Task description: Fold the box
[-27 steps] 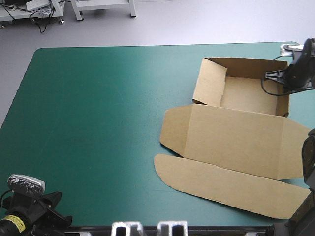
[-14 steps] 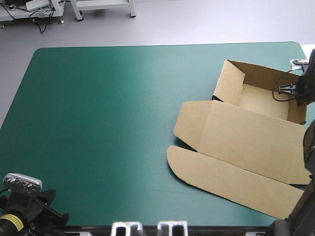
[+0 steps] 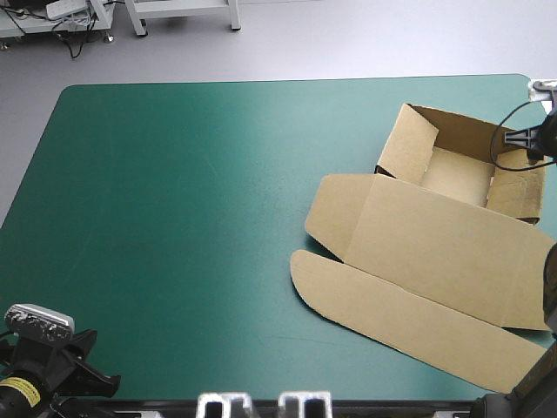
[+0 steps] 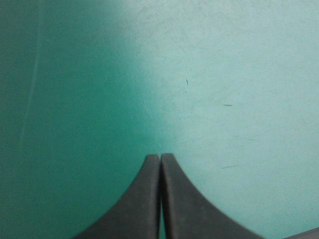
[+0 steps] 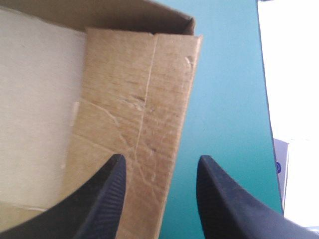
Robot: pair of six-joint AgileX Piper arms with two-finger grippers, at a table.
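The brown box lies at the table's right side as an open tray with raised walls. Its lid is flat toward the near edge, and a long rounded flap lies nearest. My right gripper is at the tray's far right corner. In the right wrist view it is open, and the outer edge of the tray's right wall sits between the fingers. My left gripper is at the near left corner of the table. It is shut over bare teal-green cover.
The table's right edge runs just beside the right gripper, with a white surface beyond it. The lid reaches that edge. Bare teal-green cover stretches across the left and middle of the table.
The box has slid right and turned, its left end now farther from me. The right gripper went with it toward the far right corner. The left gripper has barely moved.
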